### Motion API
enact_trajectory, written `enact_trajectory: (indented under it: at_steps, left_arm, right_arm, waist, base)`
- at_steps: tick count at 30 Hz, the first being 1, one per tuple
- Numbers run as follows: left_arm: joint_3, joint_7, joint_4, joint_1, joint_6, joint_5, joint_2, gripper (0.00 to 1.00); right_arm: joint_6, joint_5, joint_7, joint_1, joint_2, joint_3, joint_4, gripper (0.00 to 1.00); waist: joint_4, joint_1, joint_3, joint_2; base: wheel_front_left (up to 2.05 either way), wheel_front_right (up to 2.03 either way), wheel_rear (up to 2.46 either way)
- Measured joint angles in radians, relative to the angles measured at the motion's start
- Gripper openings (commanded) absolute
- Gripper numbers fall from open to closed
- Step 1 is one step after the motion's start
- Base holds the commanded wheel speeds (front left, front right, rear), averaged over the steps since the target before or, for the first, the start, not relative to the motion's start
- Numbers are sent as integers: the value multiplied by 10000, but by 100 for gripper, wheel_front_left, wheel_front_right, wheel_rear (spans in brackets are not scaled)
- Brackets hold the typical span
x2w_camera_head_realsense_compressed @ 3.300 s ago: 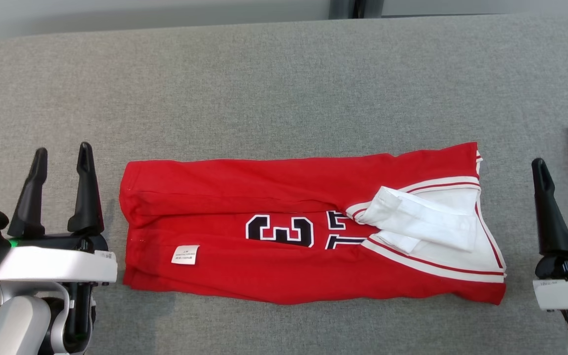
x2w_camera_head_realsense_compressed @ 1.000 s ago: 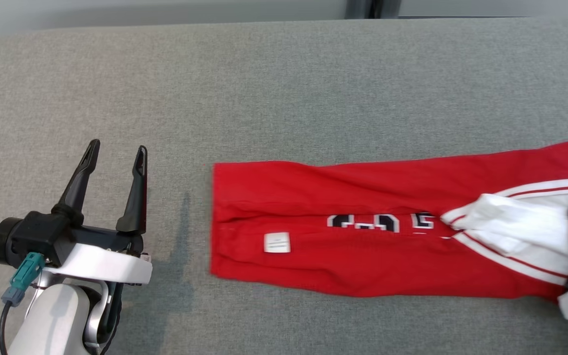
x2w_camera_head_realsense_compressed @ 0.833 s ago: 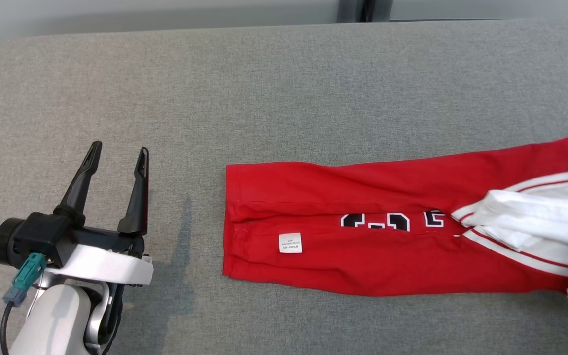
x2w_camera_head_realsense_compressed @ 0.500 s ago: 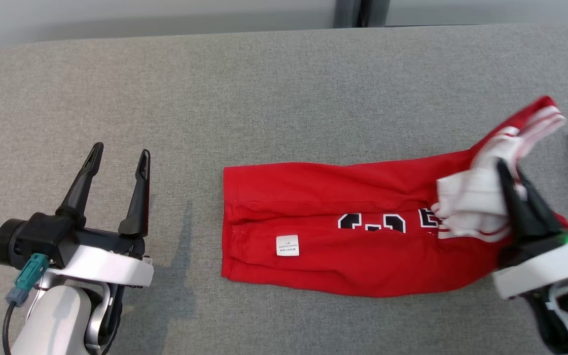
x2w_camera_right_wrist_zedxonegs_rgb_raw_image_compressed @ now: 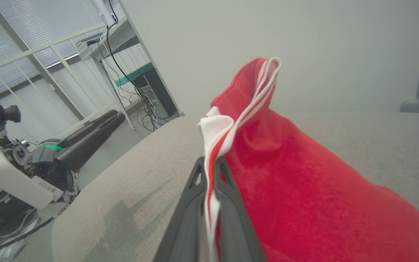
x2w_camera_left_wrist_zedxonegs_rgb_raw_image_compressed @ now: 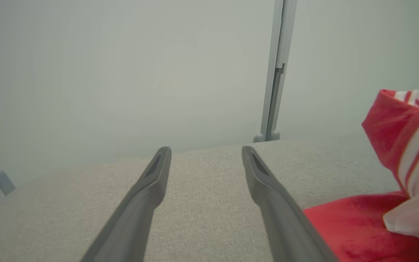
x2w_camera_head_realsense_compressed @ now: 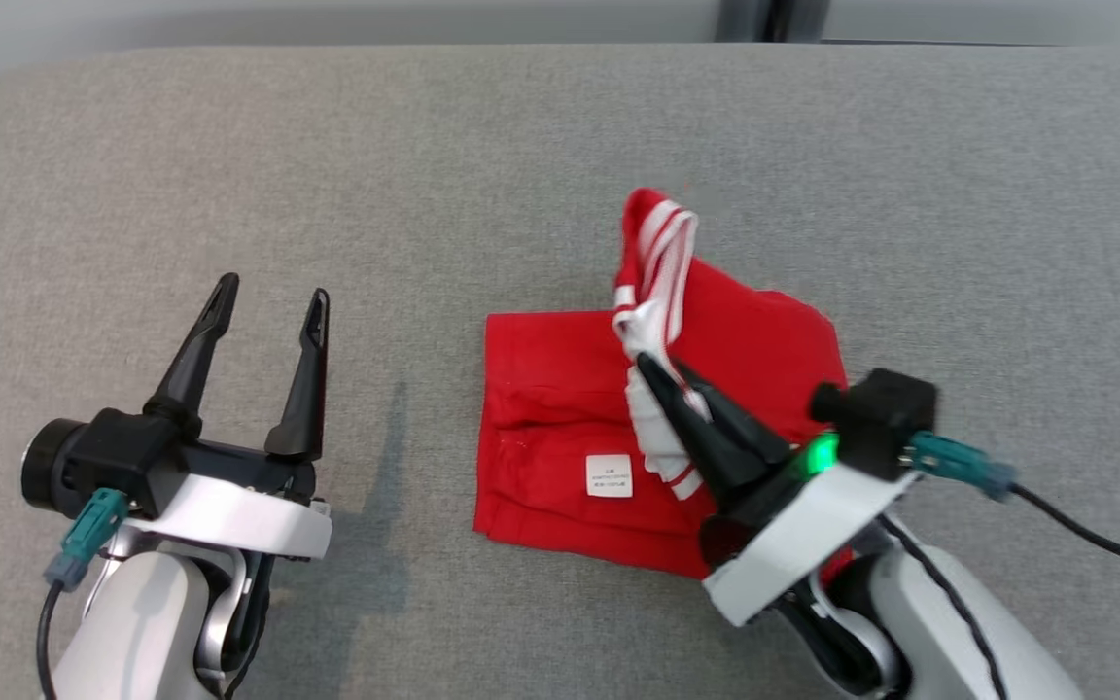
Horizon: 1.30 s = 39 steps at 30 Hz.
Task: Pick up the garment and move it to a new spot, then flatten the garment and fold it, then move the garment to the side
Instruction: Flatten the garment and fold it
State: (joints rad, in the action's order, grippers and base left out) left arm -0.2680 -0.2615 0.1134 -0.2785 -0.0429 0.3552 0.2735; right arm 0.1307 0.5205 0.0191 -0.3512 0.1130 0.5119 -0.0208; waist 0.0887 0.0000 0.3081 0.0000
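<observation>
Nearest the robot, over the near-left part of the grey fabric-covered surface (x2w_camera_head_realsense_compressed: 132,175), the left hand (x2w_camera_head_realsense_compressed: 273,290) hangs with its two fingers spread wide and nothing between them, well apart from the cloth. At the near right, the right hand (x2w_camera_head_realsense_compressed: 646,366) reaches in on a slant, its fingers pressed together on the white-and-red striped trim (x2w_camera_head_realsense_compressed: 659,262) of a red basketball jersey (x2w_camera_head_realsense_compressed: 541,389). The right wrist view shows that trim pinched thin between the two fingers and rising above them into a limp peak.

The jersey lies about the middle of the surface. Its lower layers are flat, with a white care label (x2w_camera_head_realsense_compressed: 610,475) facing up towards the near edge, while the held end stands raised and doubled back over them. Beyond it the surface runs on to its far edge.

This looks like the middle of a fold, with the held end due to be laid over the flat part. The grip is only on a narrow band of trim, so the trim could slide out and drop the end in a heap. Nothing pins the lower layers, so a sideways pull may drag them and spoil their edges. The fold's right side already runs at an angle, so the end may land askew.
</observation>
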Motion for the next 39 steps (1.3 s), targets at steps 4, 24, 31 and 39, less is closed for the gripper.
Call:
enact_trajectory:
  at_steps: [4, 24, 31, 39]
  left_arm:
    - [-134, 0, 159, -231, 77, -6, -127, 100]
    - [-125, -2, 516, -544, 334, -199, -397, 100]
    - [71, -2, 514, -354, 328, -219, -353, 100]
    - [334, 0, 458, -21, 161, -219, -253, 100]
  right_arm:
    - [-2, 347, -579, -659, -215, 803, -1444, 0]
    - [0, 2523, -2709, -2503, -418, 2435, -3175, 100]
    - [-2, 2215, -2794, -1655, 472, 422, -1551, 100]
    - [-2, 1220, -2560, -111, 1068, -2146, -485, 100]
  waist:
    - [244, 0, 121, 0]
    - [385, 0, 410, 0]
    - [91, 0, 224, 0]
    - [-214, 0, -145, 0]
  base:
    - [0, 0, 0]
    - [0, 0, 0]
    - [0, 0, 0]
    - [0, 0, 0]
